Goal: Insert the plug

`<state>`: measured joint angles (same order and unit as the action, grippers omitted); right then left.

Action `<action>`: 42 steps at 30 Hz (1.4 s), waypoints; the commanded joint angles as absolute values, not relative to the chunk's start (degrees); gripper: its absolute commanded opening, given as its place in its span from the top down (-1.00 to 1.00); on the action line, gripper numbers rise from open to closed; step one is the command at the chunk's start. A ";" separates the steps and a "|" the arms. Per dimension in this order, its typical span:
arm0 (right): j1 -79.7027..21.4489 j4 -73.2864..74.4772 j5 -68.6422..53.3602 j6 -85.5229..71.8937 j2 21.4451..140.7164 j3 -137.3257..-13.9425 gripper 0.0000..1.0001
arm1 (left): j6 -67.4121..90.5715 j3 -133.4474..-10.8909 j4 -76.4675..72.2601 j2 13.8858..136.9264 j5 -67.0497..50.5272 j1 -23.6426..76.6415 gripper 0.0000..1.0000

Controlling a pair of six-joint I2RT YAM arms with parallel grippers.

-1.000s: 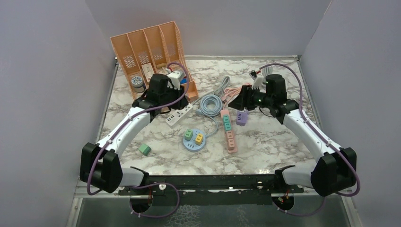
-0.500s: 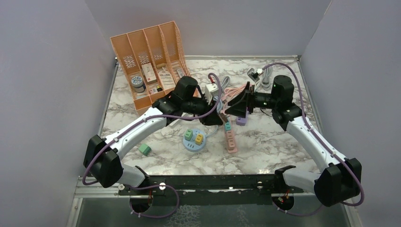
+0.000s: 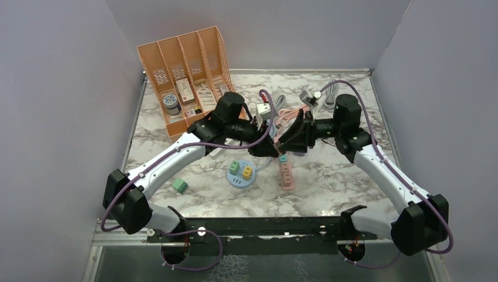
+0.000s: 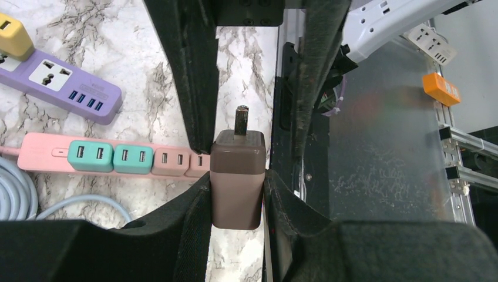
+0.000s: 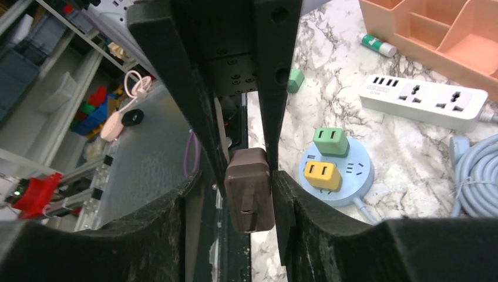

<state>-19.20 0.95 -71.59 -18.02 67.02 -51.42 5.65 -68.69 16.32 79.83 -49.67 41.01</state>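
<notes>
At frame centre the left fingers [image 3: 265, 148] and right fingers [image 3: 295, 136] stand tip to tip above the pink power strip [image 3: 286, 174] on the bench [image 3: 335, 176].

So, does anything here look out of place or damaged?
Nothing looks damaged or spilled. One oddity: the brown plug is pinched in mid-air by the left gripper, with its prong between the jaws of the right gripper rather than toward the pink power strip on the table.
</notes>
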 commanded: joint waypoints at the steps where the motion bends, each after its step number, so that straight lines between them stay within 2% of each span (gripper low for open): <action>1: -20.43 2.11 -73.01 -17.25 68.81 -53.52 0.17 | 5.35 -70.64 15.21 77.19 -52.05 41.31 0.56; 6: -22.51 3.90 -72.92 -15.80 69.42 -54.29 0.38 | 6.04 -70.98 15.21 76.48 -51.84 41.33 0.51; 9: -23.23 4.84 -72.31 -15.89 69.84 -55.08 0.73 | 6.97 -71.12 15.25 76.26 -51.72 41.31 0.41; 11: -23.28 5.11 -69.99 -16.78 69.88 -55.80 0.94 | 7.94 -71.18 15.18 76.02 -51.16 41.32 0.23; 17: -23.27 -5.98 -57.24 -28.80 65.82 -54.60 0.98 | 12.88 -67.98 8.03 71.49 -47.59 41.31 -0.35; 22: -23.29 -18.94 -48.67 -44.45 62.56 -54.74 0.98 | 24.27 -62.75 -6.21 64.42 -41.43 41.31 -0.49; 27: -23.29 -23.93 -47.47 -49.86 62.70 -57.42 0.98 | 40.25 -58.55 -21.32 61.39 -32.30 41.31 -0.48; 33: -23.29 -33.25 -49.18 -57.87 64.74 -57.29 0.98 | 45.07 -61.78 -23.12 62.12 -30.85 41.31 -0.41; 35: -23.26 -36.35 -49.39 -60.35 65.80 -57.34 0.98 | 47.12 -62.92 -23.21 63.43 -31.81 41.33 -0.32; 42: -23.29 -42.39 -48.00 -65.40 68.23 -56.82 0.98 | 50.95 -63.70 -23.77 66.42 -31.45 41.31 0.28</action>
<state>-23.51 -36.29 -51.31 -61.14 66.63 -56.40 46.98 -62.04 -20.36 65.67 -31.05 40.77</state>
